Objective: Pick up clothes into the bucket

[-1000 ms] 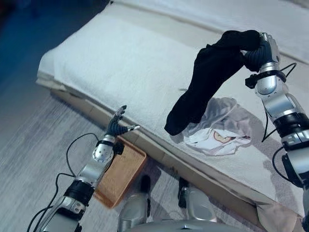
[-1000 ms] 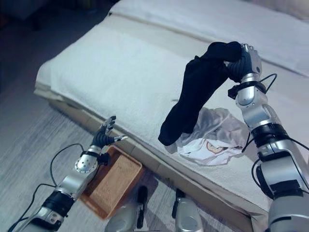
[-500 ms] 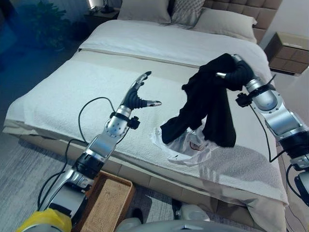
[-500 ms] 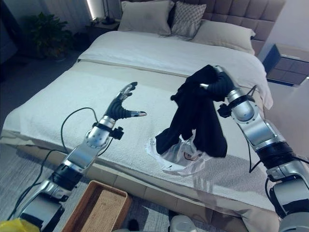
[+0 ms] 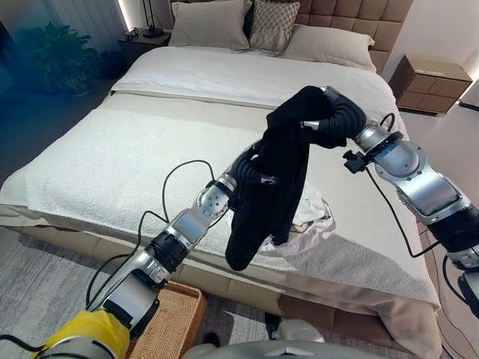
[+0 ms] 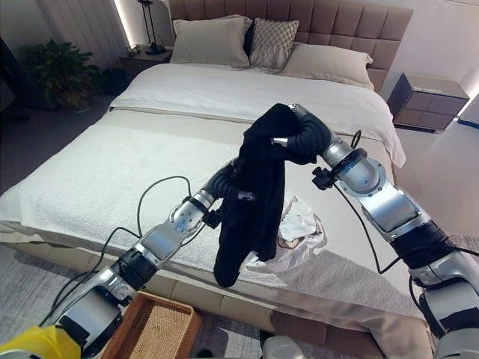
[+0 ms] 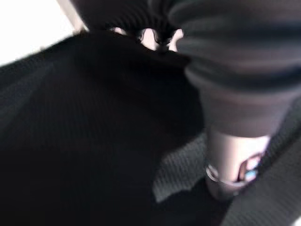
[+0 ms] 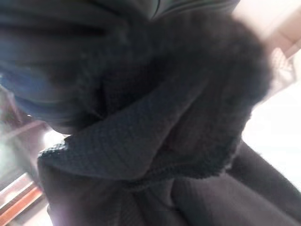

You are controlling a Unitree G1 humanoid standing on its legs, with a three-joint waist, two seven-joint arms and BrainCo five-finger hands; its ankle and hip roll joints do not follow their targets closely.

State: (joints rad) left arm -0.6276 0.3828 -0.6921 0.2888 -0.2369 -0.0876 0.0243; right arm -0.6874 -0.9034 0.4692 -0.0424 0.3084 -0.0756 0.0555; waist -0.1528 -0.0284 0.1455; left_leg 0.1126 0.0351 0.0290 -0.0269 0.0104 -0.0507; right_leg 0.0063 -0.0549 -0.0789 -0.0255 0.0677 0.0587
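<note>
Since half a second ago: left hand (image 5: 251, 170) swung in from open air over the bed (image 5: 112, 149), now pressed against the hanging black garment (image 5: 273, 187); whole view also tilted up toward the pillows (image 6: 213, 37), so part of that shift belongs to the camera.

Left to right. Low at the near corner, well below and left of both sets of fingers: wicker basket (image 6: 157, 333) on the floor, partly cut off. Left fingers buried in the dark cloth, so apart or clamped cannot be told. Right hand (image 5: 337, 120) high, fingers curled tight over the top fold, bulk of the cloth dangling beneath them. Just right of the cloth's lower part, on the bed: white printed garment (image 6: 296, 232), not yet lifted.

Risks, as judged from this:
- Long drape could snag or drag the white piece off the bed edge during the swing.
- Handover or two-handed carry with one grip unclear; cloth could slip and land on the floor short of the basket.
- Basket far below; tail may drape over its rim.
</note>
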